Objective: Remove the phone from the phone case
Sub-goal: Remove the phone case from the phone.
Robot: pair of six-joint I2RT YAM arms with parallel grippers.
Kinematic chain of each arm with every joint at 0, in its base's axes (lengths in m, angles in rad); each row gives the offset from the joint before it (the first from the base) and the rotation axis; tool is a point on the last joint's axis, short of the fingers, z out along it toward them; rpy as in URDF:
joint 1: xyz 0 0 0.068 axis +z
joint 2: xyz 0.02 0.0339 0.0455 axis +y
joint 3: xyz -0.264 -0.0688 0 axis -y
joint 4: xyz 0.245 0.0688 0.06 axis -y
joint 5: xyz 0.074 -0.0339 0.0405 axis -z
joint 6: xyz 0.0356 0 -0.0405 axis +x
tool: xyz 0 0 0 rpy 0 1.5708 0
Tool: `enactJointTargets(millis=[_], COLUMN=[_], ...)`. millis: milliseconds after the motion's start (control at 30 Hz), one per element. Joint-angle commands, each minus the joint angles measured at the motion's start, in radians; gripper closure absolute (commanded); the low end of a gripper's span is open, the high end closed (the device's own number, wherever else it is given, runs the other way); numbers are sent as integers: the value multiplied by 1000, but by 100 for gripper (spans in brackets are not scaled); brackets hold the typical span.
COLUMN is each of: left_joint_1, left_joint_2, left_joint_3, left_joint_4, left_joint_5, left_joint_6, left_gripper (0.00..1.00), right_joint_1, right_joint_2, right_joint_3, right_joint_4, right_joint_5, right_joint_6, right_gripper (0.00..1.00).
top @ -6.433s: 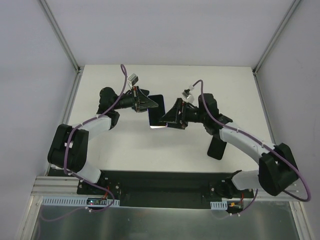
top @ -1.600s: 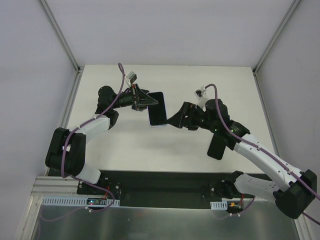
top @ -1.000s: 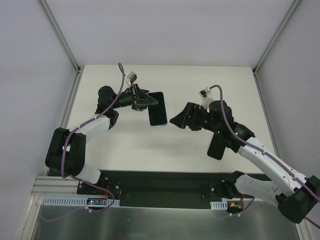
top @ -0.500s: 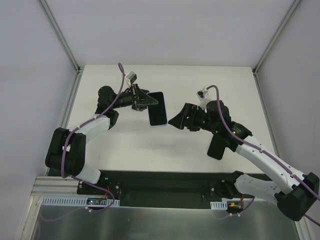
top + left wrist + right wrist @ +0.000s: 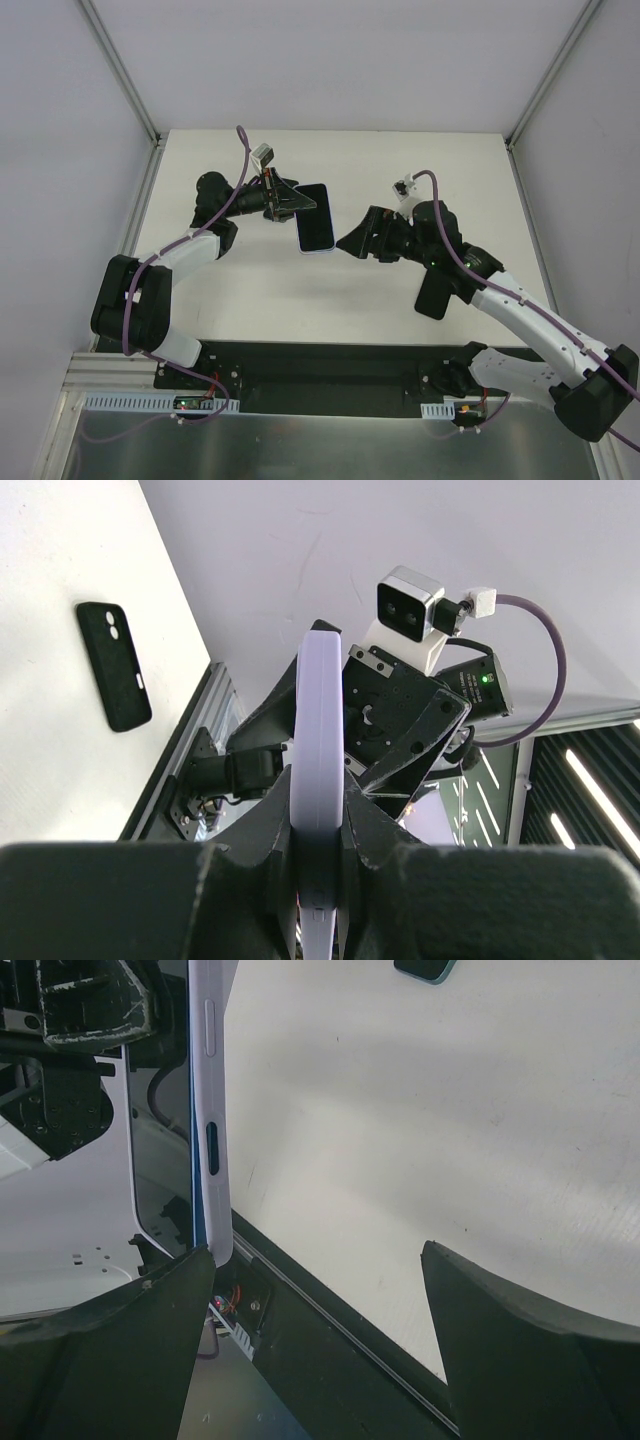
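The phone (image 5: pixel 315 222) shows a dark screen and sits in a lavender phone case (image 5: pixel 318 730). It hangs above the table's middle. My left gripper (image 5: pixel 290 202) is shut on its far end, the case's edge pinched between both fingers (image 5: pixel 250 850). My right gripper (image 5: pixel 343 243) stands open just right of the phone, at its near end. In the right wrist view the case's side with its buttons (image 5: pixel 208 1110) runs down to my right gripper's (image 5: pixel 318 1250) left finger (image 5: pixel 150 1330). I cannot tell whether they touch.
A black case with two camera holes (image 5: pixel 433 295) lies flat on the white table (image 5: pixel 250 290) under my right forearm, also visible in the left wrist view (image 5: pixel 113 665). The black rail of the table's near edge (image 5: pixel 330 1360) runs below my right gripper.
My right gripper has edged slightly right, away from the phone's near end. The left gripper and the phone have not moved.
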Motion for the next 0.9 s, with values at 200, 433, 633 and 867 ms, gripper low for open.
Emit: enactJointTargets(millis=[200,433,633,867], left_joint_1=[1,0,0,0], left_joint_2=[-14,-21,-32,-37], left_joint_3=[31,43,55,41], left_joint_4=[100,100,103,103], left_joint_5=[20,18,24,21], left_joint_6=[-23,-33,-39,-41], left_gripper=[100,100,100,100], right_joint_1=[9,9,9,12], right_joint_2=[55,100,157,184], right_joint_3=[43,44,24,9], right_joint_4=[63,93,133,209], right_joint_5=[-23,-60,-78,-104], right_joint_6=[-13,-5,8,47], right_gripper=[13,13,13,13])
